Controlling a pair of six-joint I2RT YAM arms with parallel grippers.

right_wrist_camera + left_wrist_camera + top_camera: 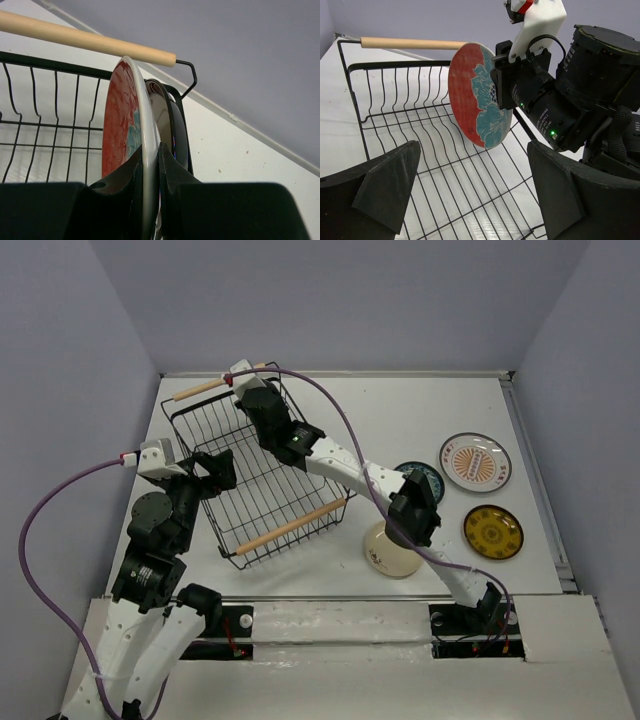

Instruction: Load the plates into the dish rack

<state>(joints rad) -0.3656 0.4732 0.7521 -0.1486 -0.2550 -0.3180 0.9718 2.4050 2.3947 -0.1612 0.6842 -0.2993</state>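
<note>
Right of the rack (262, 498) lie teal (420, 478), sunburst (476, 462), yellow (493, 532) and cream (390, 552) plates. The right gripper (151, 162), stretched over the rack, pinches the floral plate (475, 95) upright at its far end, beside a dark-rimmed plate (167, 115). The left gripper (472, 167) gapes at the rack's left rim.

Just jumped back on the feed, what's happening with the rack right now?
The right gripper, jaws shut on the red-and-teal floral plate, holds it on edge at the far end of the dish rack, another plate close behind it. The left gripper hangs open and empty by the rack's left side. Sunburst, yellow, teal and cream plates lie on the table.
</note>
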